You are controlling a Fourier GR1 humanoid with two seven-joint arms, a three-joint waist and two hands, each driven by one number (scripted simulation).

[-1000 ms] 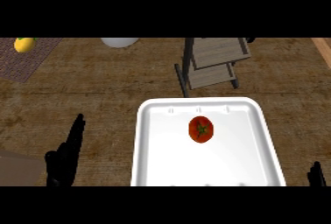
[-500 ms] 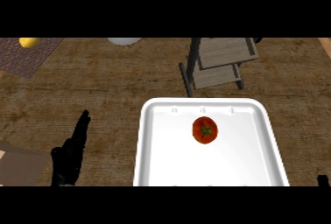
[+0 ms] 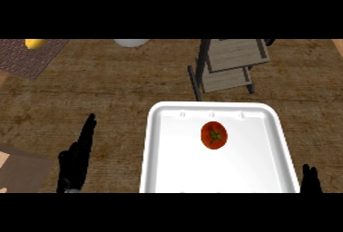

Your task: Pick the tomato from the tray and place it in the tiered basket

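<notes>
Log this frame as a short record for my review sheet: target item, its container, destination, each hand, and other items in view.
target: tomato, lying on the tray, not held
container: white tray, near edge of the counter
destination: tiered basket, beyond the tray, nothing visible in it
left hand: left of the tray, fingers straight, open, holding nothing
right hand: only fingertips show at the tray's lower right corner; fingers' state unclear
other items: yellow object on a mat at top left; white object at top edge
task stage: pick not yet begun

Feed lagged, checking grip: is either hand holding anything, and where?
Nothing held. Tomato lies in the tray; left hand open, right hand barely visible.
</notes>
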